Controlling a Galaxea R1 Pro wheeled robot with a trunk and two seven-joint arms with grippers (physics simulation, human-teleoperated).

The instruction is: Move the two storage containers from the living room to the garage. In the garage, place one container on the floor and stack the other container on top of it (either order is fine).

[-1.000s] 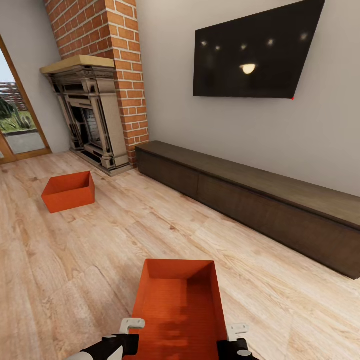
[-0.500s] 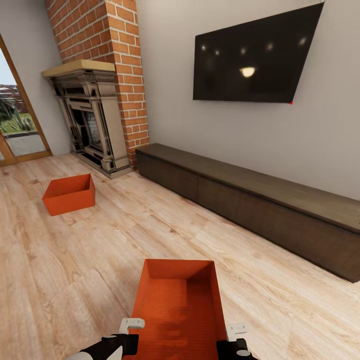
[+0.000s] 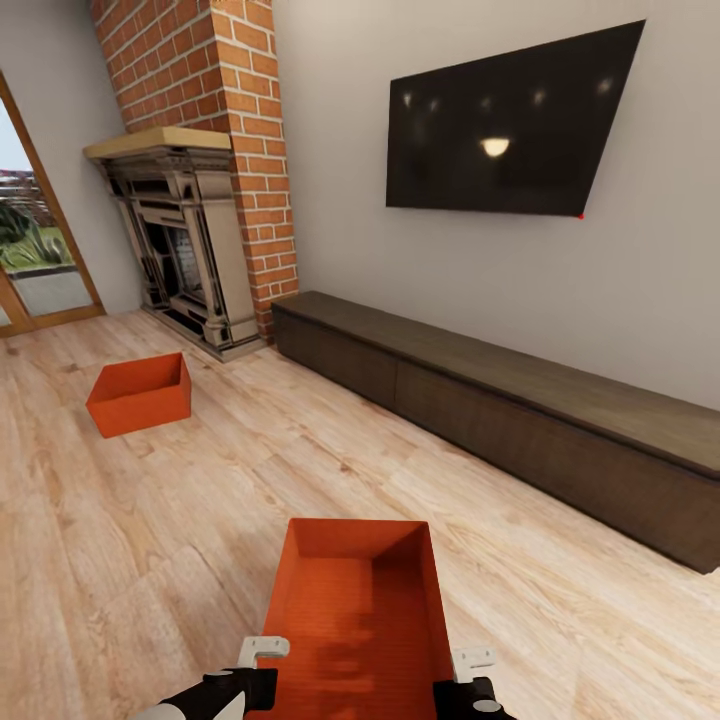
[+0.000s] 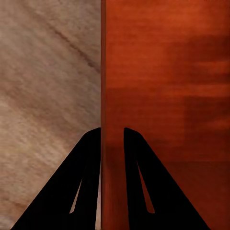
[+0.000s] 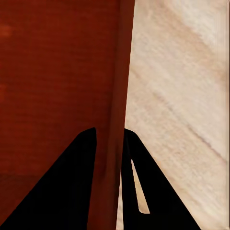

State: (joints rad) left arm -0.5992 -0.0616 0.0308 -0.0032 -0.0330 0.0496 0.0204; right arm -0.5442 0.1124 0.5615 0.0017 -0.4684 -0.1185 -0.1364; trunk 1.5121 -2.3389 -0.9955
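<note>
Brick fireplace [image 3: 195, 190] with pale mantel [image 3: 155, 140]: far ahead-left of grippers, against wall. Black TV [image 3: 510, 125]: wall-mounted, high ahead-right. Long dark cabinet [image 3: 500, 410]: below TV, running along wall from beside fireplace rightward. Glass door [image 3: 35, 240]: far left, greenery visible through it.

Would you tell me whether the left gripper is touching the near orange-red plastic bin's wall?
Touching: in the left wrist view, the left gripper has one finger on each side of the bin's wall, clamped against it.
</note>
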